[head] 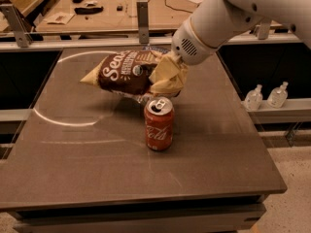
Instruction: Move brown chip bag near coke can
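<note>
Gripping "Sea" bag (124, 74), jaws hover near Coca-Cola can (159, 125).

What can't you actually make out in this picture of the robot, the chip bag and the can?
1. The gripper, camera view: it sits just above the coke can, buried in the crumpled pale end of the brown chip bag.
2. The bag's small print: blurred and creased.
3. The arm: cut off by the top-right edge.
4. The small items on the far bench: too small to identify.
</note>
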Controlling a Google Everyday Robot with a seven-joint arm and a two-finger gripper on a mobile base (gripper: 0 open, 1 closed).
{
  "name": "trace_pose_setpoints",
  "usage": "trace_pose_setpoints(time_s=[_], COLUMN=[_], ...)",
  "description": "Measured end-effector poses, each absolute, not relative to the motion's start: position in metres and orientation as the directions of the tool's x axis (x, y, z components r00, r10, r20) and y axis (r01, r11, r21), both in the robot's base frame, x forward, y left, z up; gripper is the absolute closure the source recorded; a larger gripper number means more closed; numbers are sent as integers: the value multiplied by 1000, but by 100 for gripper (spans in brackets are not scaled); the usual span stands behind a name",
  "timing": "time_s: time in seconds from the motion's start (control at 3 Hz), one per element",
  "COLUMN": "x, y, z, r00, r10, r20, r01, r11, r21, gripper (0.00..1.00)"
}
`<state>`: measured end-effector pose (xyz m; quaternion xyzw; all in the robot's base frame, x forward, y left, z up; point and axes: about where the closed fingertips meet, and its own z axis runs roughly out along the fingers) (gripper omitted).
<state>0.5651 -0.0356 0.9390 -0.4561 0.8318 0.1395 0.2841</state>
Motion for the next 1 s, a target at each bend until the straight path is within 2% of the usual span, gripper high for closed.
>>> trace_pose_setpoints(time_s=[0.67, 1.0], x=[556, 555], y=[-49, -48], z=[926, 926], r00=[-455, -454], r10=[-695, -697], r20=[-556, -556], r01=[-852, -853], r11=[521, 520], r21=[46, 45], gripper=[100, 84])
